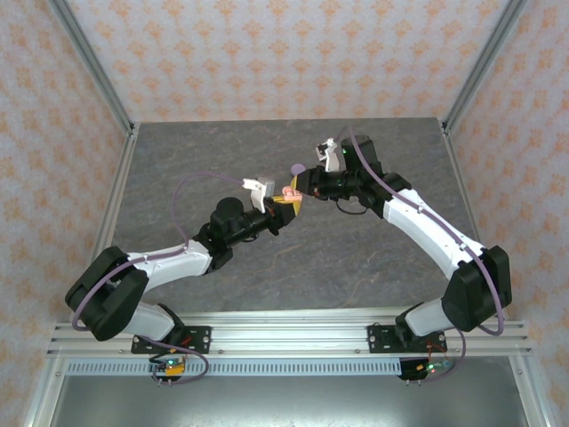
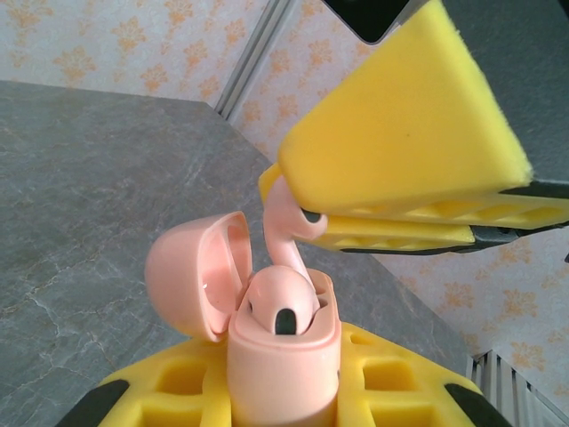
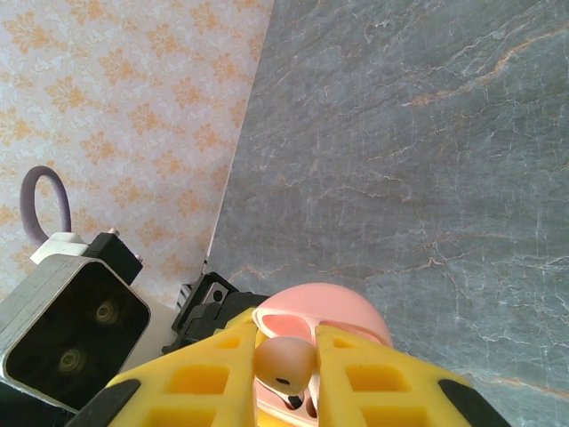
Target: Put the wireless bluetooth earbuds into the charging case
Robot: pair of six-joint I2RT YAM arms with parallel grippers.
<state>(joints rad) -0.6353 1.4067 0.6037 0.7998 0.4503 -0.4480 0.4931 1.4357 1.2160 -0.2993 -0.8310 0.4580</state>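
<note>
the charging case [image 2: 284, 365] is pale pink plastic, smooth, with a soft satin sheen; the inside of its lid [image 2: 200, 271] is glossier and catches a highlight. the seated earbud [image 2: 283, 298] and the pinched earbud [image 2: 283, 227] are the same smooth pink plastic, each with a small dark glossy spot. the fingers [image 2: 169, 391] of the left claw [image 2: 284, 400] are matt yellow plastic moulded in a waffle grid. the right claw [image 3: 286, 347] has the same yellow grid, and its broad outer face [image 2: 400, 133] looks fuzzy and dull, like fine foam. the tabletop [image 3: 400, 133] is grey, stone-veined and matt. the walls [image 2: 89, 36] look like printed paper; the frame post [image 2: 258, 53] is brushed metal.
</note>
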